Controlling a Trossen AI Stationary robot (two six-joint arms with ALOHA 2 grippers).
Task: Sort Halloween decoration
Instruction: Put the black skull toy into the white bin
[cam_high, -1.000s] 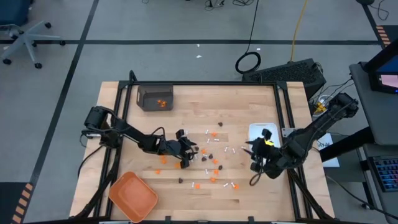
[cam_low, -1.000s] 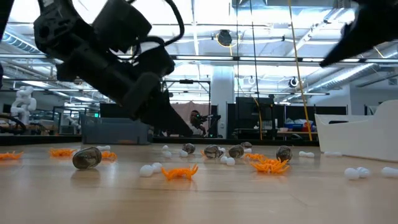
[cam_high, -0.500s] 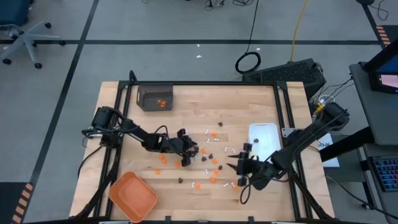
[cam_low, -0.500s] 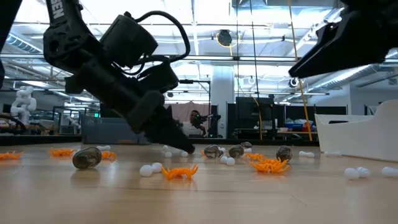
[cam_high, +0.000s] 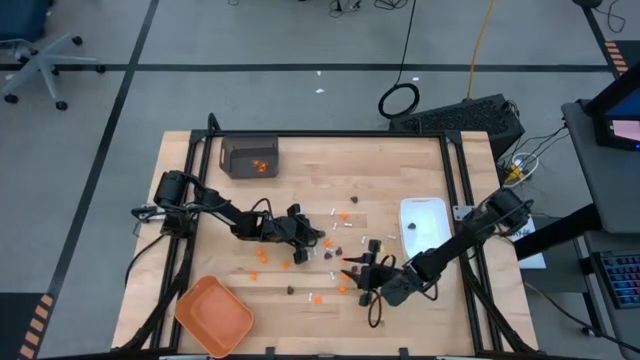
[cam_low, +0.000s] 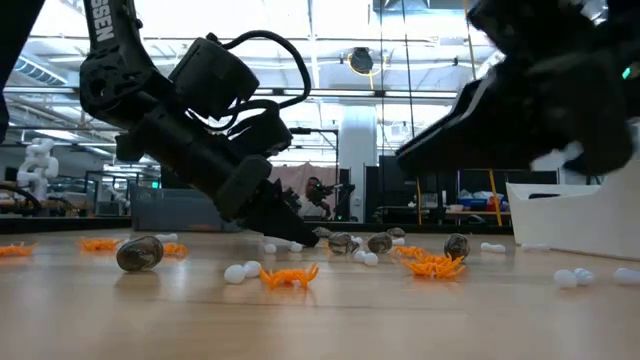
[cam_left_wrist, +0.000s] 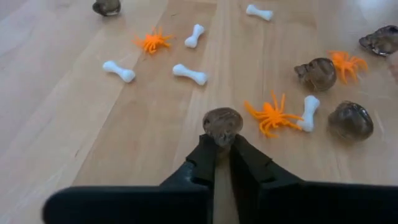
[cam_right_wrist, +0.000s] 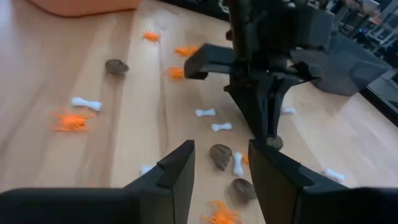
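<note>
The Halloween decoration lies scattered over the middle of the wooden table (cam_high: 200, 200): orange spider bits (cam_left_wrist: 272, 115), white bone sticks (cam_left_wrist: 189, 73) and dark brown skull bits (cam_left_wrist: 316, 73). My left gripper (cam_high: 320, 243) slants down in the middle of them, shut just short of one dark brown bit (cam_left_wrist: 222, 123). My right gripper (cam_high: 352, 270) hovers open just right of the pile. It faces the left gripper (cam_right_wrist: 267, 134), and nothing is between its fingers (cam_right_wrist: 176, 168). My left gripper holds nothing; the dark brown bit is just beyond the free ends of its two fingers. The fingers slant down from the table's left. The bit sits at the table top (cam_low: 305, 238), beside an orange spider.
A dark box (cam_high: 249, 156) holding orange bits stands at the far left. An orange tray (cam_high: 213, 315) lies at the near left corner and a white rectangular dish (cam_high: 424, 222) at the right. Loose bits lie all around both grippers.
My left gripper has sunk a little onto the pile and shut just short of the dark brown bit. My right gripper has swung down from over the white dish toward the table's left and near edge, tipping from steeply down to nearly level, and has stayed open.
</note>
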